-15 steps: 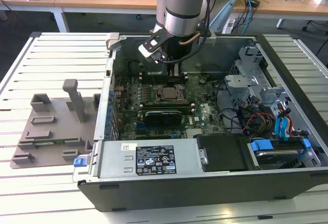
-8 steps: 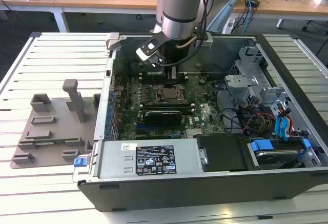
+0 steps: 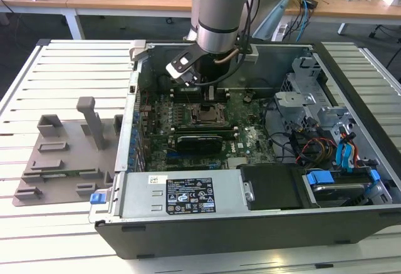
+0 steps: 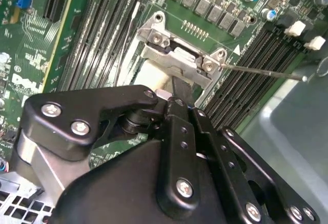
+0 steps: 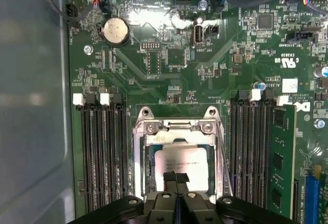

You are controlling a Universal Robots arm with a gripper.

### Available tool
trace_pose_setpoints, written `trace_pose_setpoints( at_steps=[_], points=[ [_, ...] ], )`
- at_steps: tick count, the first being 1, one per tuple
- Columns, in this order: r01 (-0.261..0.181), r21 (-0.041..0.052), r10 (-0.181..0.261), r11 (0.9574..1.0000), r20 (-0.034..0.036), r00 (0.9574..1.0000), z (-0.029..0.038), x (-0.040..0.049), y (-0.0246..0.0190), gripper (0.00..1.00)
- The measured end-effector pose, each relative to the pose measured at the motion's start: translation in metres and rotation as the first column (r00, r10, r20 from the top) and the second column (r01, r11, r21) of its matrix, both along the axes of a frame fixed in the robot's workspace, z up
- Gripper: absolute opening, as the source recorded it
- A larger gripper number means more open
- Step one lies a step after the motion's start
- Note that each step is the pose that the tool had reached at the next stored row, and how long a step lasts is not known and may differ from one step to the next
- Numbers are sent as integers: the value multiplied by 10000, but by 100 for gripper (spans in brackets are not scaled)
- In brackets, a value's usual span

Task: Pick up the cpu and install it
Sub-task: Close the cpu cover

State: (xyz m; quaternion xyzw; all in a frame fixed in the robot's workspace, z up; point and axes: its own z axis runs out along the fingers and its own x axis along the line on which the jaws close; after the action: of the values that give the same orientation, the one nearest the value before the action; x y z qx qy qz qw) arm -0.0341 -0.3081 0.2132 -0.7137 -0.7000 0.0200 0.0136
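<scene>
The cpu [image 5: 182, 162], a flat square chip with a pale silvery top, lies level inside the metal-framed socket [image 5: 177, 126] on the green motherboard. My gripper [image 5: 176, 179] hangs directly over the chip's near edge with its two black fingers pressed together, shut and holding nothing. In the second wrist view the gripper [image 4: 174, 88] covers most of the socket [image 4: 179, 60], and a pale patch of the cpu [image 4: 149, 74] shows beside it. In the exterior view the gripper [image 3: 211, 93] reaches down into the open computer case, just above the socket [image 3: 205, 115].
Black memory slots flank the socket, with a green memory stick [image 5: 279, 157] in one. The socket's thin lever rod [image 4: 266, 73] sticks out sideways. A black graphics card [image 3: 199, 140], power supply [image 3: 182, 195] and drive cage [image 3: 319, 111] crowd the case. A grey tray [image 3: 62, 155] lies outside it.
</scene>
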Motion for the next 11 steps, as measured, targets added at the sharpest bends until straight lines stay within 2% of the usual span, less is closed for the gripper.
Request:
trace_pose_setpoints(
  at_steps=[2,5,9,11],
  points=[
    [-1,3,1,10000,2,10000,-18,-58,2,11],
    [0,1,0,10000,0,10000,-63,-89,4,11],
    [1,-6,-1,10000,-6,10000,-93,-88,7,11],
    [-1,-1,1,10000,2,10000,-96,-12,8,11]
  ],
)
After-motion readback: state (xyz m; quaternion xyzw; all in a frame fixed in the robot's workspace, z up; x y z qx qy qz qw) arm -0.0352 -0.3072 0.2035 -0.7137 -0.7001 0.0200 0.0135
